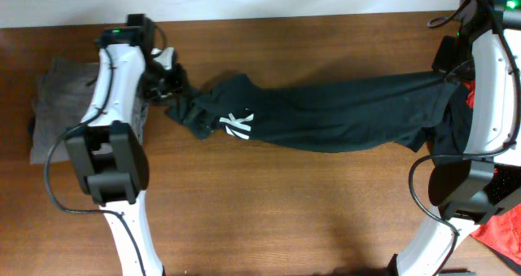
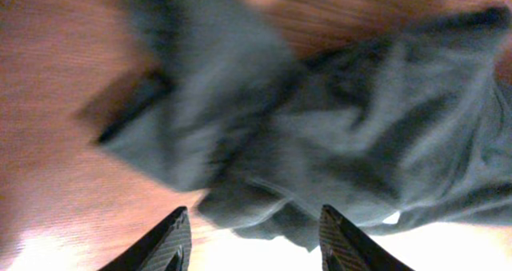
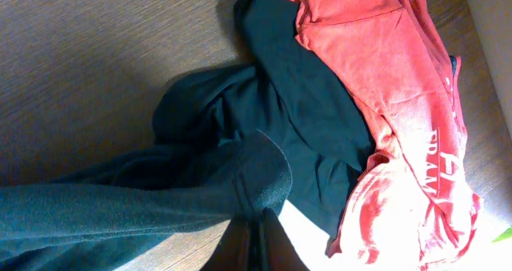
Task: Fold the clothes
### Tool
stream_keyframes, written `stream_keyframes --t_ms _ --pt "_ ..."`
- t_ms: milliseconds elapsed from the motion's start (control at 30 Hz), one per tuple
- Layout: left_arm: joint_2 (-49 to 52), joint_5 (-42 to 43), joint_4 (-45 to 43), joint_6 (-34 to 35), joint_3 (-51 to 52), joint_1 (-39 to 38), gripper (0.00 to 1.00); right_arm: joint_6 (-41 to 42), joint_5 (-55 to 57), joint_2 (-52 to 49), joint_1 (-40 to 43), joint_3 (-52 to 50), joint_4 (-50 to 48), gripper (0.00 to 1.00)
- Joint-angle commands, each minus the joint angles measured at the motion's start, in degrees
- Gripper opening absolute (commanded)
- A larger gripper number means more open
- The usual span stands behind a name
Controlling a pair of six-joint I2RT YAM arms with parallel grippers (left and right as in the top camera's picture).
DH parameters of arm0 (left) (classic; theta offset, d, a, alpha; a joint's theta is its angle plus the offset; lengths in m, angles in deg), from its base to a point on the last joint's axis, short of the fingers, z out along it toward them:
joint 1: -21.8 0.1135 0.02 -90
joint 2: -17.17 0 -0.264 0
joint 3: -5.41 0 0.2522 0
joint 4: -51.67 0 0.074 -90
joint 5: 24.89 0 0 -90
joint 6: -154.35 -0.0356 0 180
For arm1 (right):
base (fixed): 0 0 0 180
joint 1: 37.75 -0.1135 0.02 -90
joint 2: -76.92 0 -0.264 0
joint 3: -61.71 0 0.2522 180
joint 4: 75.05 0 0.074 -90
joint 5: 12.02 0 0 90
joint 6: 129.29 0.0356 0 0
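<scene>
Right pincer (image 3: 258, 227) is clamped tight on one end of the black top (image 1: 326, 113), holding it stretched along the surface (image 1: 269, 219), a spread-out before the fold, I'd judge. Left pincer (image 2: 252, 215) hangs half-spread over the bunched far end, gripping nothing. The top's broad and mostly smooth, white lettering crumpled; the red garment (image 3: 384, 79) lies beside it

Top (image 1: 326, 117) lay stretched across tabletop (image 1: 269, 211), left tool (image 2: 254, 243) at its left end, right tool (image 3: 260, 239) at its right; folded cloth (image 1: 61, 105) far left.
</scene>
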Motion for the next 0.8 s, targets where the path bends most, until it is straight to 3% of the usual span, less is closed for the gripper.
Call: stream_keyframes --t_ms 0,300,767 --pt "1.5 1.5 0.8 3.9 -1.0 1.6 0.52 0.5 1.5 -0.2 0.5 -0.2 0.1 0.04" --pt "3.2 6.0 -2.3 3.9 1.2 -0.1 0.53 0.5 1.3 -0.2 0.5 -0.2 0.5 0.04" --pt "3.5 6.0 -5.9 5.5 3.5 -1.0 0.53 0.5 1.0 -0.2 0.5 -0.2 0.7 0.04"
